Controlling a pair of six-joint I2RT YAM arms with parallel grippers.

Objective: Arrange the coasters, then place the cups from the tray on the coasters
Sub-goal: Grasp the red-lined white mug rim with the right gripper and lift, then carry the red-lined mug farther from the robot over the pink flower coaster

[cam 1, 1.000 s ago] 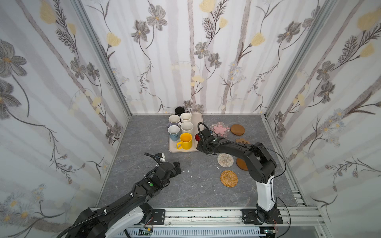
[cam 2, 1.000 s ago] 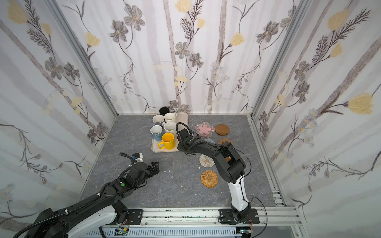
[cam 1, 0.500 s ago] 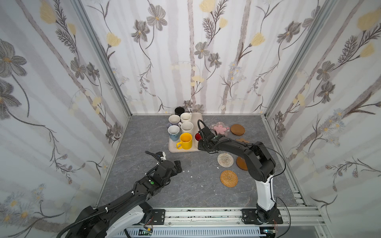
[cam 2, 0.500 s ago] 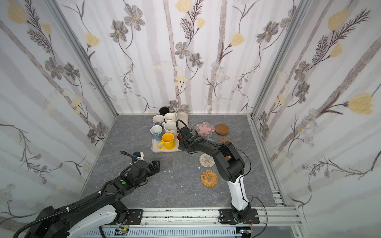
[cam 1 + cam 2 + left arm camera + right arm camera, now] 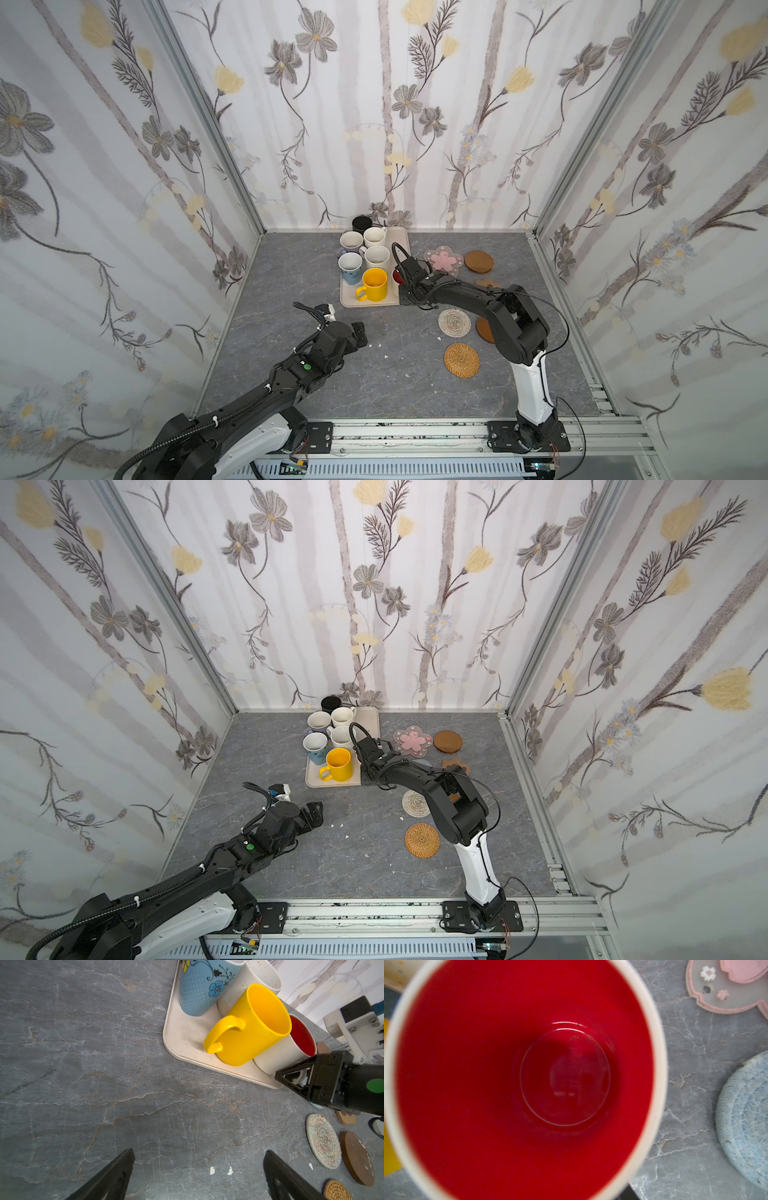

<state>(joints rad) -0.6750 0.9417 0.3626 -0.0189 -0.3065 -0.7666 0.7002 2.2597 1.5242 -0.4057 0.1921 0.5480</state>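
Desk: grey stone-look desk (image 5: 104, 1084) is lying between flowered walls.
Left claw: the left claw (image 5: 198, 1151) is hanging wide open over bare desk, holding nothing, well apart from the tray (image 5: 187, 1036).
Mug: the white mug with red inside (image 5: 278, 1057) is standing upright at the tray's near right corner, just beside the yellow mug (image 5: 249, 1028).
Right claw: the right claw (image 5: 291, 1079) is sitting at that mug's handle, which is pointing toward it; we are unable to tell whether it is clamped.
Next move: we are judging the right arm far nearer, with the grey-blue coaster (image 5: 745, 1118) lying near the mug.

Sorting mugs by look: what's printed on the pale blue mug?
The pale blue mug carries blue and yellow flowers on black vines; left wrist view shows it best.
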